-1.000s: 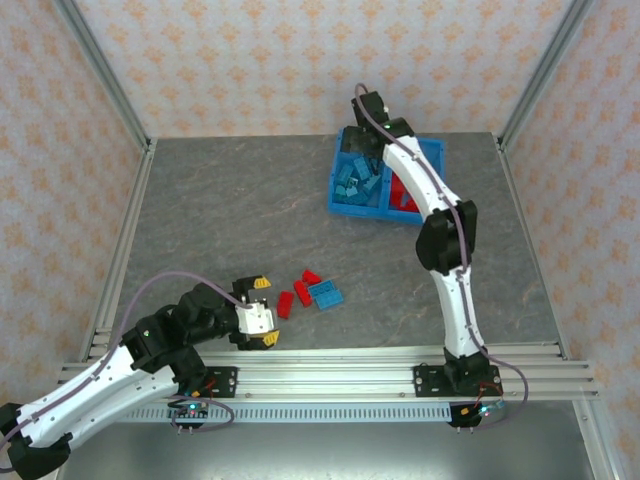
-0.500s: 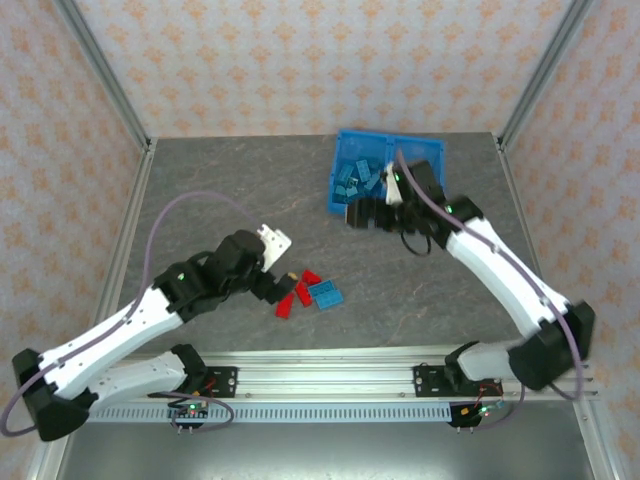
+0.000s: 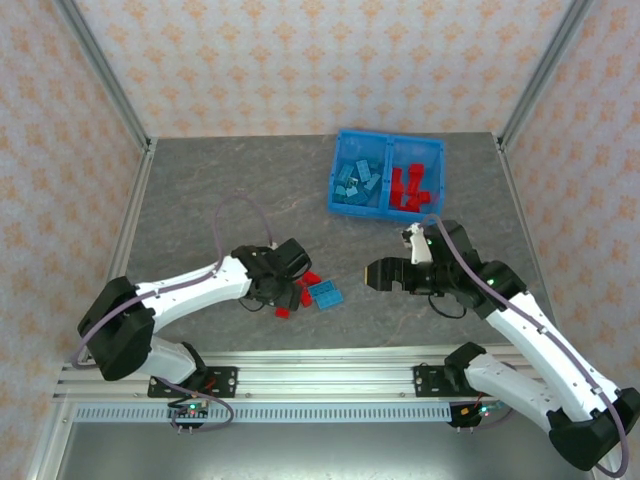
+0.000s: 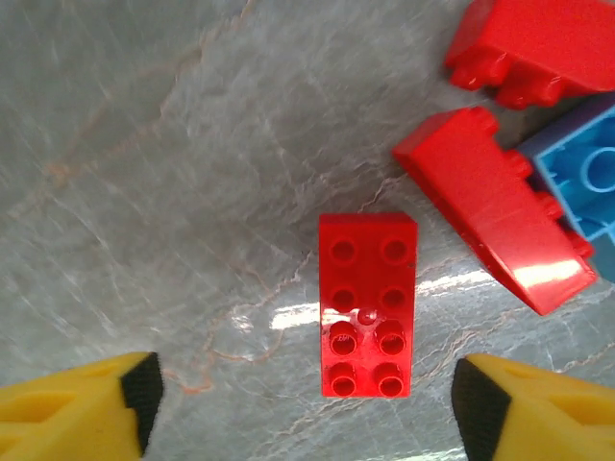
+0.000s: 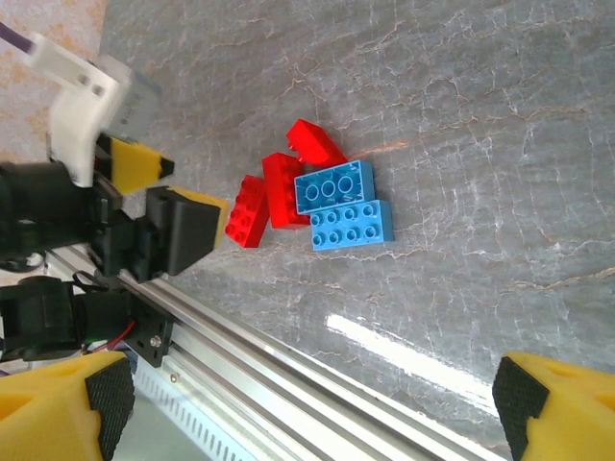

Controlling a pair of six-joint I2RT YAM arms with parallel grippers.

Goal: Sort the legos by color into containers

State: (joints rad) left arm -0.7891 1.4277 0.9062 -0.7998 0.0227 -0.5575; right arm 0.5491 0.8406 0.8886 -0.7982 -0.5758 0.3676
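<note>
The left tool (image 4: 306, 399) is low over the grey marbled worktop (image 3: 220, 200), jaws well apart, with a red two-by-four lego (image 4: 368, 319) lying flat between its yellow, black-padded fingertips (image 4: 480, 408). Bare worktop shows on each side, so nothing is gripped. The lego lies studs up, its long axis crosswise to the line between the fingertips, so its long sides face the pads. Just beside it to the right is a red sloped lego (image 4: 490, 221), tilted diagonally, touching a light blue lego (image 4: 586, 182), with another red lego (image 4: 538, 48) just above them. In the right wrist view this cluster includes two blue bricks (image 5: 344, 206) side by side, long axes parallel. The right tool (image 3: 375, 272) hovers wide open and empty, pointing left toward the cluster and apart from it. At the far side of the worktop, well away from both tools, stands the blue bin (image 3: 441, 160). Its left compartment holds light blue legos (image 3: 358, 180) and its right compartment holds red legos (image 3: 408, 187).
</note>
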